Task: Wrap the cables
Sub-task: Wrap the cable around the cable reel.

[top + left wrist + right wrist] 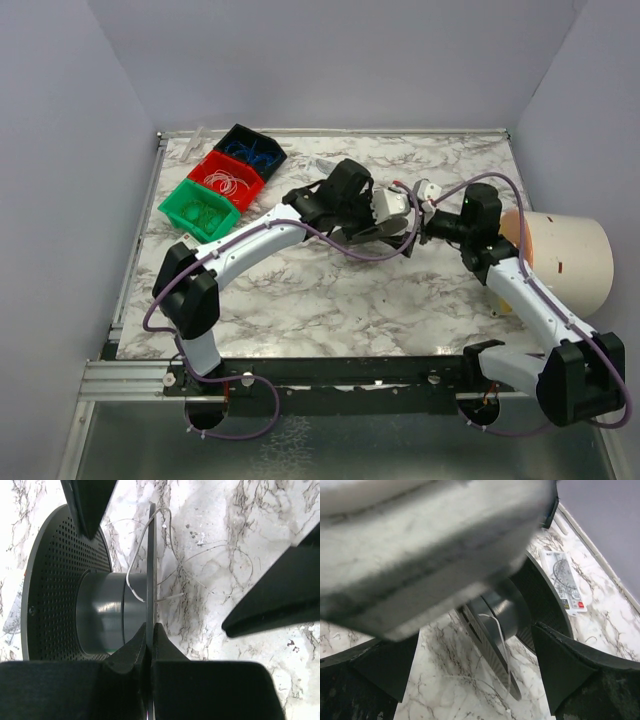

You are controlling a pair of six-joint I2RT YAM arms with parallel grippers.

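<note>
– Cables (136,594), entry one: where?
– One thin pale strand. It runs off the grey hub of the spool (60,580) and loops over the rim of the thin flange. A finer thread lies on the marble just beside it. The spool is mid-worktop (300,300), nearer the far edge, under both grippers. Whether it rests on the marble or is lifted, I cannot tell.

– Grip?
– Left gripper (150,635): fingers pinched tight on the rim of the thin flange. Right gripper (475,637): fingers spread wide, one on either side of the spool.

– Containers?
– Three open bins, touching, in a slanted row at the far-left corner.
  - Black bin (273,165), nearest the far edge: blue pieces.
  - Red bin (250,196), middle: loops of white wire.
  - Green bin (218,230), nearest the left edge: green pieces, too small to name.

– Others?
– One large cream tub (570,260), lying on its side at the right edge and partly past it; its contents cannot be seen. One flat printed packet (562,577) with a red label lies on the marble near the far edge, beyond the spool.
</note>
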